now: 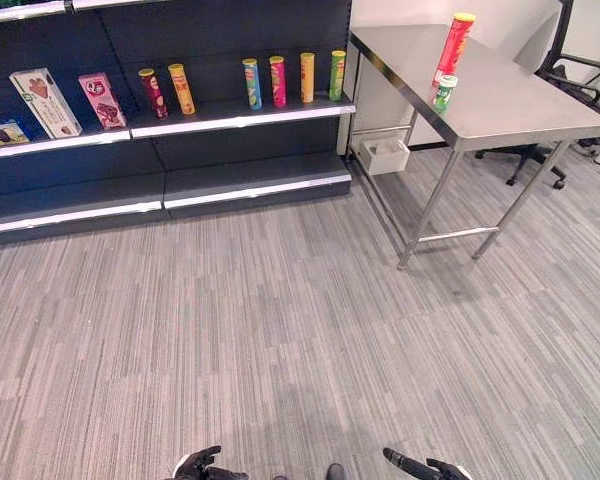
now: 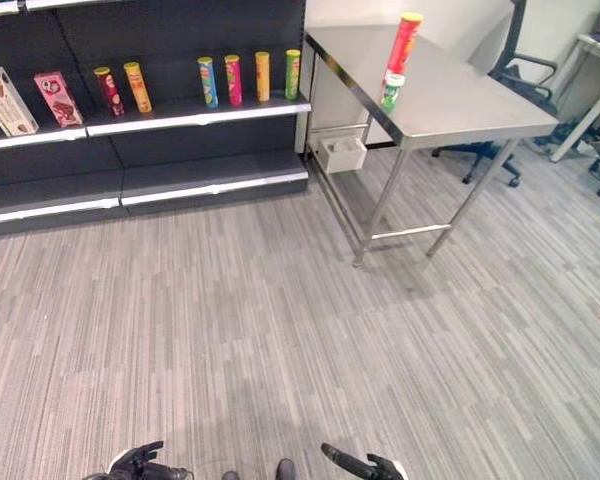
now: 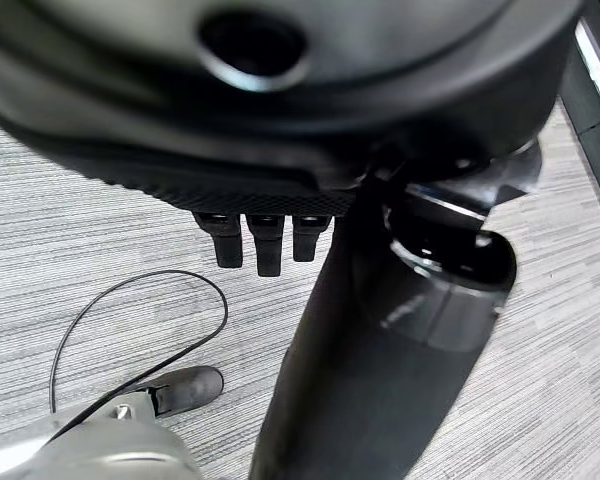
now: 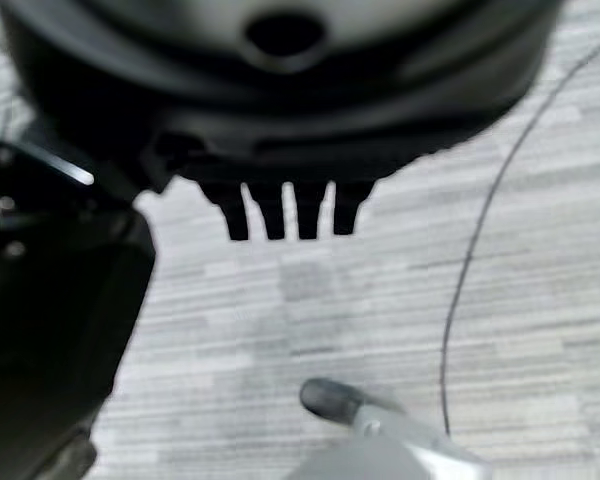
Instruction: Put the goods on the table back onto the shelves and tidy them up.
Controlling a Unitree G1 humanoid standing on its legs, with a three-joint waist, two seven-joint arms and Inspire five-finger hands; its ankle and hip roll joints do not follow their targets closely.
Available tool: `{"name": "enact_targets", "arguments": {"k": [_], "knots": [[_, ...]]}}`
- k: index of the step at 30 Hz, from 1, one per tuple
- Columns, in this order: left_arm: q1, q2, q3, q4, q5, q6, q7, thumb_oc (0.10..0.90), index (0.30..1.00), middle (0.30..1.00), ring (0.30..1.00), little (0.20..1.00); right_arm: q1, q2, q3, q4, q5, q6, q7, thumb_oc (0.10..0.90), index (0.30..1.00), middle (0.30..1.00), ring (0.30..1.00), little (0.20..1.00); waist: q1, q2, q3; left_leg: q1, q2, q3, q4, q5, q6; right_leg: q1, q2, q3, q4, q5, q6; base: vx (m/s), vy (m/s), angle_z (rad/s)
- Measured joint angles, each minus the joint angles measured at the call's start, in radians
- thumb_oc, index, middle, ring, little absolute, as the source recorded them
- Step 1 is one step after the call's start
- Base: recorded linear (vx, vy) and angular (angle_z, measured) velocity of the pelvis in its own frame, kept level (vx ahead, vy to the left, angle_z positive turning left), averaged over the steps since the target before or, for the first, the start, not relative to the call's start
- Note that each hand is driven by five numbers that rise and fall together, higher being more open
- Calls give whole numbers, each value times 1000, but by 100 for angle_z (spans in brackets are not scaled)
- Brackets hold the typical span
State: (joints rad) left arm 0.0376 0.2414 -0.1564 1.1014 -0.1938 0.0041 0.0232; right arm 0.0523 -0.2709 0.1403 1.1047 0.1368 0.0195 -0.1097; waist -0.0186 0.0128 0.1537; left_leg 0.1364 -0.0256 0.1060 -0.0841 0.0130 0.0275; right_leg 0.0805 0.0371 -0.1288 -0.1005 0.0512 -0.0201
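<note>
You have barely begun: the red can [image 1: 454,46] and small green can [image 1: 444,92] stand on the table [image 1: 520,105], unshelved, while your left hand [image 1: 198,464] and right hand [image 1: 420,467] hang empty, fingers relaxed.

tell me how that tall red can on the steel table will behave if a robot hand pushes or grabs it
The tall red can is slender and upright on the table, so a push near its top would likely tip it. Being round, it would probably roll once down. Its smooth wall may be slippery. The small green can stands close in front, so a nudge could knock that too.
</note>
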Motion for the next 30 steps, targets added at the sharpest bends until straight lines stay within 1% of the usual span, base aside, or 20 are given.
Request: {"name": "enact_targets", "arguments": {"k": [7, 9, 10, 11, 12, 13, 15, 16, 17, 18, 19, 21, 22, 23, 24, 26, 27, 28, 29, 30], "knots": [[-1, 0, 0, 0, 0, 1, -11, 800, 900, 900, 900, 900, -7, 0, -1, 27, 33, 1, 21, 800, 900, 900, 900, 900, 1, 8, 0, 1, 7, 10, 1, -1, -3, -2, 7, 9, 0, -2, -3, 37, -56, -4], [-7, 0, 0, 0, 0, 1, -12, 800, 900, 900, 900, 900, -14, 0, -1, 27, 39, 1, 21, 800, 900, 900, 900, 900, 1, 9, 7, -11, 11, 10, 28, -11, -18, -2, 9, 10, 0, -11, -16, 0, -100, -1], [-15, 0, 0, 0, 0, 0, -12, 800, 900, 900, 900, 900, -23, -1, 0, 27, 40, 1, 21, 800, 900, 900, 900, 900, 2, 8, 17, -32, 15, 10, 64, -25, -37, -4, 10, 9, 0, -11, -17, 6, -150, 5], [-28, 3, 0, 0, -1, 0, -10, 800, 900, 900, 900, 900, -31, 0, 1, 28, 43, 1, 24, 800, 900, 900, 900, 900, 5, -5, 33, -86, 17, 10, 154, -45, -69, -14, 6, 8, 0, -15, -23, -4, -137, 11], [-49, 4, 4, -1, -2, 0, -10, 800, 900, 900, 900, 900, -47, 1, 1, 29, 44, 1, 28, 800, 900, 900, 900, 900, 8, -29, 60, -171, 12, 7, 297, -47, -75, -23, -7, 9, 0, -18, -36, 25, -146, 17], [-68, 2, 24, -5, -24, -8, -9, 800, 900, 900, 900, 900, -61, 0, 0, 29, 44, 0, 30, 800, 900, 900, 900, 900, 11, -54, 82, -280, 11, -7, 494, -33, -99, -27, -19, 12, 1, -15, -61, 112, -118, 14], [-104, -3, 31, -14, -42, -21, -6, 800, 900, 900, 900, 900, -77, -9, 0, 26, 45, 0, 30, 800, 900, 900, 900, 900, 23, -62, 101, -403, 18, -44, 691, 9, -155, -36, -19, 7, 36, -11, -93, 200, -41, 9], [-124, -2, 32, -19, -43, -22, -4, 800, 900, 900, 900, 900, -83, -9, 1, 28, 45, 1, 28, 800, 900, 900, 900, 900, 25, -59, 109, -434, 31, -40, 741, 2, -149, -28, -16, 2, 32, -19, -97, 232, 51, 5], [-133, -1, 30, -21, -43, -22, -3, 800, 900, 900, 900, 900, -89, -9, 2, 27, 46, 1, 28, 800, 900, 900, 900, 900, 30, -68, 115, -438, 42, -27, 679, -11, -127, -20, -17, 2, 22, -21, -97, 266, 81, -6], [-128, -15, 8, -16, -42, -20, -2, 800, 900, 900, 900, 900, -103, -22, 0, 25, 64, 1, 22, 800, 900, 900, 900, 900, 27, -62, 116, -392, 65, -35, 280, 3, -135, -9, -5, 2, 7, -23, -94, 510, 182, 2], [-120, -22, 12, -13, -58, -19, -4, 800, 900, 900, 900, 900, -97, -26, 0, 26, 70, 3, 17, 800, 900, 900, 900, 900, 31, -52, 117, -374, 83, -48, 115, 40, -150, 20, 13, -1, 4, -37, -81, 609, 228, 4], [-109, -22, 2, -22, -64, -21, -6, 800, 900, 900, 900, 900, -103, -42, 21, 28, 78, 2, 16, 800, 900, 900, 900, 900, 47, -20, 112, -388, 98, -89, -20, 74, -210, 49, 44, 7, 2, -58, -61, 431, 170, -4], [-109, -31, 23, -24, -80, -30, -7, 800, 900, 900, 900, 900, -119, -50, 24, 38, 81, 4, 15, 800, 900, 900, 900, 900, 75, -2, 121, -405, 115, -108, -20, 80, -220, 67, 59, 31, -1, -74, -63, 284, 154, -54], [-111, -39, 38, -35, -95, -32, -7, 800, 900, 900, 900, 900, -127, -52, 15, 39, 82, 4, 16, 800, 900, 900, 900, 900, 98, 4, 121, -400, 115, -106, -16, 93, -201, 84, 62, 63, -1, -85, -75, 386, 227, -82], [-104, -44, 51, -33, -106, -32, -6, 800, 900, 900, 900, 900, -129, -53, 11, 39, 81, 2, 18, 800, 900, 900, 900, 900, 108, 11, 117, -388, 116, -86, -18, 114, -172, 112, 59, 90, 0, -99, -58, 498, 308, -73], [-89, -46, 55, -5, -96, -30, -6, 800, 900, 900, 900, 900, -119, -50, 8, 40, 81, -2, 17, 800, 900, 900, 900, 900, 107, 10, 67, -364, 114, -52, -13, 117, -153, 140, 47, 114, 0, -143, -47, 405, 257, -63], [-75, -44, 63, 26, -86, -30, -6, 800, 900, 900, 900, 900, -109, -42, 5, 49, 81, -11, 18, 800, 900, 900, 900, 900, 109, 0, 27, -344, 97, -27, 14, 105, -122, 151, 24, 134, 6, -168, -32, 210, 141, -68], [-57, -43, 83, 51, -81, -28, -5, 800, 900, 900, 900, 900, -98, -27, 6, 59, 81, -17, 17, 800, 900, 900, 900, 900, 107, -27, -18, -327, 64, -9, 16, 110, -69, 159, -8, 137, 9, -187, -15, 213, 165, -57], [-39, -39, 80, 55, -79, -27, 3, 800, 900, 900, 900, 900, -79, -22, 17, 58, 80, -16, 22, 800, 900, 900, 900, 900, 102, -30, -50, -300, 47, 13, -9, 161, -36, 172, -28, 130, 24, -196, 13, 300, 242, -31], [-38, -32, 75, 53, -75, -24, 10, 800, 900, 900, 900, 900, -65, -19, 24, 60, 80, -14, 25, 800, 900, 900, 900, 900, 92, -43, -48, -277, 26, 15, -13, 224, 12, 193, -48, 115, 46, -214, 40, 261, 234, -9]]}}
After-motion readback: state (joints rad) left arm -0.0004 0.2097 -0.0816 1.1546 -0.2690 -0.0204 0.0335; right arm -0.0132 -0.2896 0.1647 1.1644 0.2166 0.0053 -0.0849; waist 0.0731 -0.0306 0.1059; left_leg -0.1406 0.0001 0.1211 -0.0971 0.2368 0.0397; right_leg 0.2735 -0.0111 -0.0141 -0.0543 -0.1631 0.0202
